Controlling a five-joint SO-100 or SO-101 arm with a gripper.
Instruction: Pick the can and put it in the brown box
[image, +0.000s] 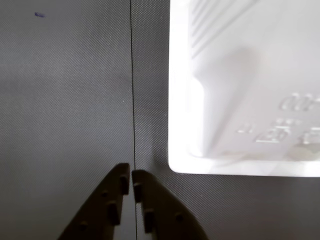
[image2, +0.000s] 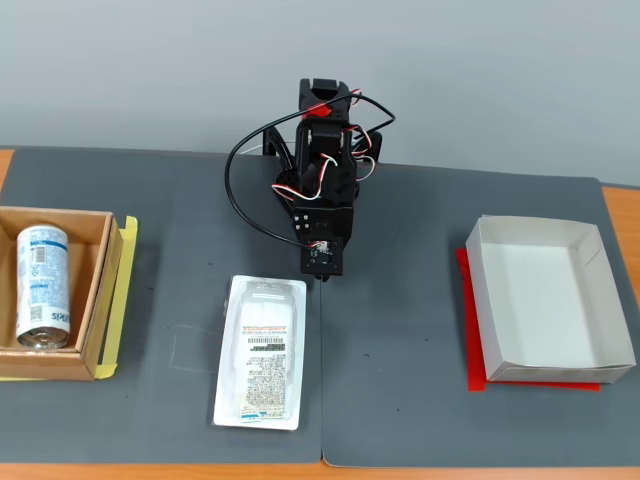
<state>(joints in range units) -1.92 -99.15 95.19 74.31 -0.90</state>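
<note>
The small white drink can with light-blue print and silver ends (image2: 42, 286) lies on its side inside the shallow square brown cardboard box (image2: 108, 290) at the left edge of the fixed view, so I judge the task as done already. The tool (image: 131, 175) comes into the wrist view from the bottom edge with its two dark fingers almost touching and nothing between them; it is narrow and empty, probably because the black arm with red and white cables (image2: 325, 195) is folded in the upper middle of the fixed view (this looks like a rest pose). The flat white plastic tray pack (image2: 263, 352) lies on the dark grey bench (image2: 400, 300) just below the arm, and the white-grey shallow box with red underneath (image2: 548, 300) stands apart at the right. The brown box is cut off by the left frame edge, and the tray's embossed letters are too blurred to read in the wrist view.
</note>
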